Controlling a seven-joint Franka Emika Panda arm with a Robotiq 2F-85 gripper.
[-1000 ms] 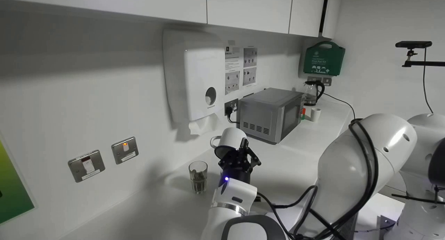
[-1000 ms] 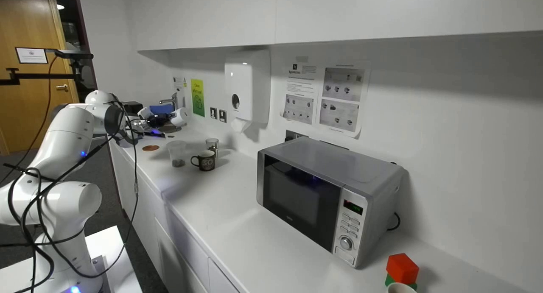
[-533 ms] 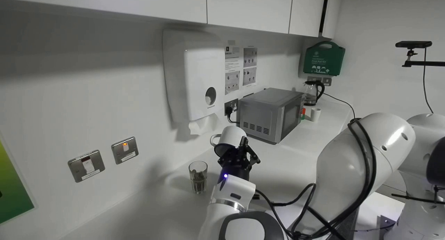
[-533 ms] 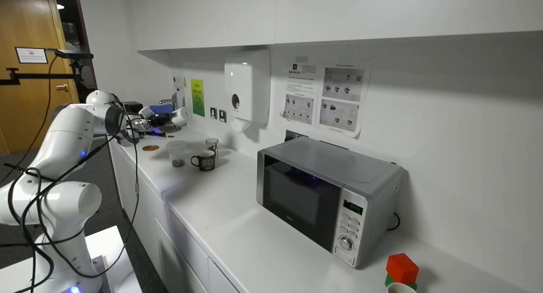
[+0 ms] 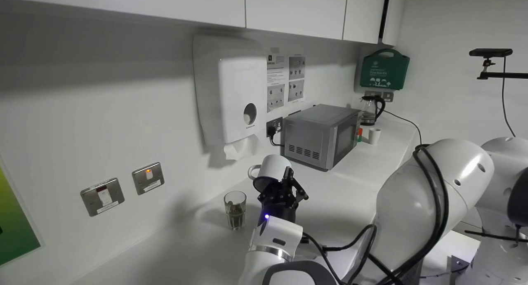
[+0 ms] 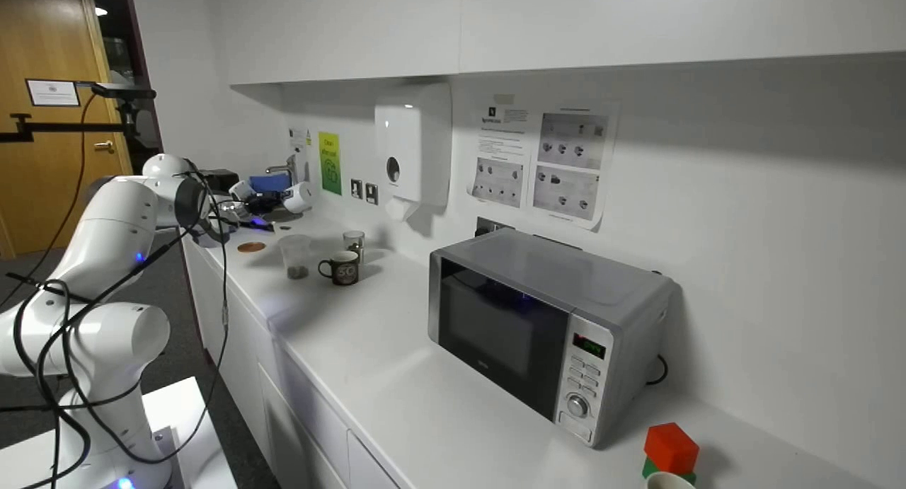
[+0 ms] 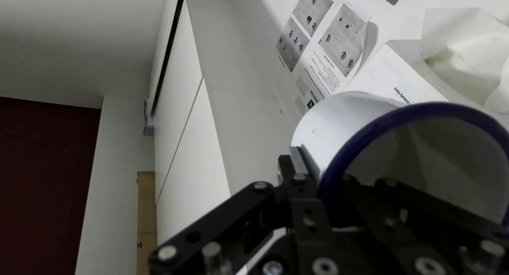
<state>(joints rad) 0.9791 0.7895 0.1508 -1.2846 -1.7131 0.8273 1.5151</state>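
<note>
Gripper [image 7: 321,175], black-jointed, pinched closed on its wall, we should move the white, cylindrical, enamel-looking mug [image 7: 397,151], wrist-frame right, gently.

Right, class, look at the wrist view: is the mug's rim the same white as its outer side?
No, the mug has a white outer side but a dark blue rim.
</note>
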